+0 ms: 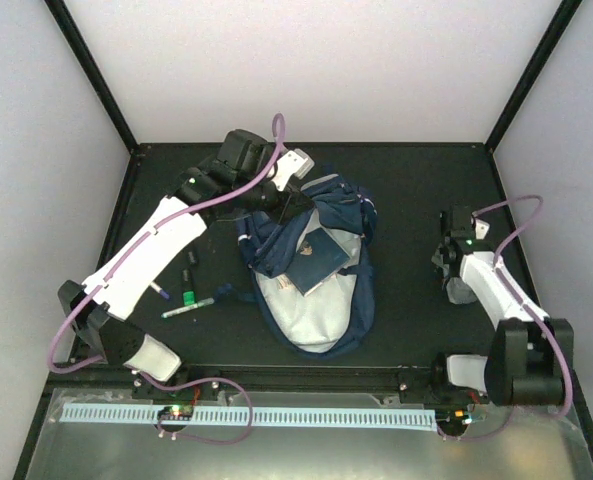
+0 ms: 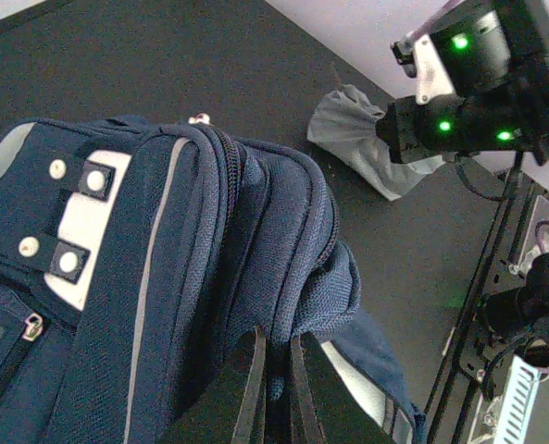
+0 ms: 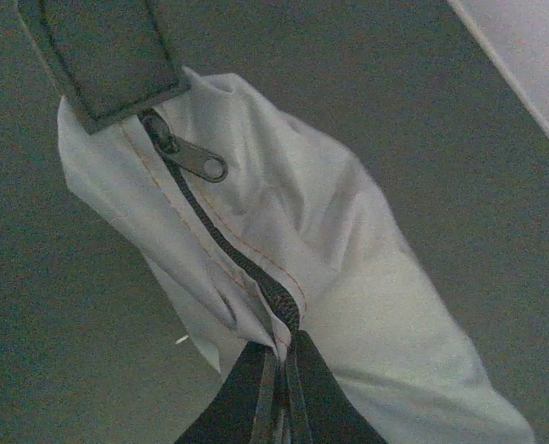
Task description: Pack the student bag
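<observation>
On the table [image 1: 406,200], left pincer [image 2: 276,350] clamps the student bag [image 2: 191,259], right pincer [image 3: 281,359] the half-hidden grey pouch [image 3: 348,250].

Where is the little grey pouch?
In the top view the grey pouch is on the right side, well apart from the blue backpack in the middle. The right gripper is pinching it.

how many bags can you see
2: the navy backpack mid-table, pinched by the left gripper, and a small grey pouch at right, in the right gripper. None seems hidden.
</observation>
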### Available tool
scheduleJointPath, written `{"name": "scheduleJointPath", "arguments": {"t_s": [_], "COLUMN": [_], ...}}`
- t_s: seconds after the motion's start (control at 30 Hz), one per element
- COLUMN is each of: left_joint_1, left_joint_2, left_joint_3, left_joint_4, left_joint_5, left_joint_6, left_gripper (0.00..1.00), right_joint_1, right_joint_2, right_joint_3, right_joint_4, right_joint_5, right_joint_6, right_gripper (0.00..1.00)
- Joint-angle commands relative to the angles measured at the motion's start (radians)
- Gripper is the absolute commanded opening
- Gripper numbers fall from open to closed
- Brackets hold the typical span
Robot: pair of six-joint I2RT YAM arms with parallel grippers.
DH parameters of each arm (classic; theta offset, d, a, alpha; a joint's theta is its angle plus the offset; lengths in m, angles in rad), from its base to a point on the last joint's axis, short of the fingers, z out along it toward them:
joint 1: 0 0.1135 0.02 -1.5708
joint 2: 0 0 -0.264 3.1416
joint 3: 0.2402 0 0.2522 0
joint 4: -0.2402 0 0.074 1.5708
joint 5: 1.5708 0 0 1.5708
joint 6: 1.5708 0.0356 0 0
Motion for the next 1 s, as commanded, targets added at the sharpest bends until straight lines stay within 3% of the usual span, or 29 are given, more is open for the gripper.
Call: {"name": "scheduleJointPath", "arguments": {"t_s": [0.0, 0.17, 0.4, 0.67, 0.97], "left_joint_1": [0.017, 0.017, 0.017, 0.017, 0.006], "left_joint_2": [-0.067, -0.07, -0.058, -0.01, 0.046], "left_joint_3": [0.032, 0.055, 0.084, 0.133, 0.178], "left_joint_4": [0.097, 0.096, 0.115, 0.15, 0.214], "left_joint_5": [0.002, -0.013, -0.044, -0.006, 0.072], "left_joint_6": [0.02, 0.021, 0.006, -0.052, -0.131], "left_gripper": [0.04, 0.04, 0.04, 0.02, 0.02], "right_joint_1": [0.015, 0.017, 0.038, 0.134, 0.297], "right_joint_2": [-0.145, -0.302, -0.391, -0.488, -0.488], "right_joint_3": [0.03, 0.083, 0.182, 0.159, 0.021], "right_joint_4": [-0.022, -0.13, -0.261, -0.295, -0.024], "right_joint_5": [-0.272, -0.473, -0.925, -1.104, -1.17], "right_joint_6": [-0.109, -0.186, -0.219, -0.145, 0.023], "right_gripper": [0.02, 0.02, 0.02, 0.02, 0.02]}}
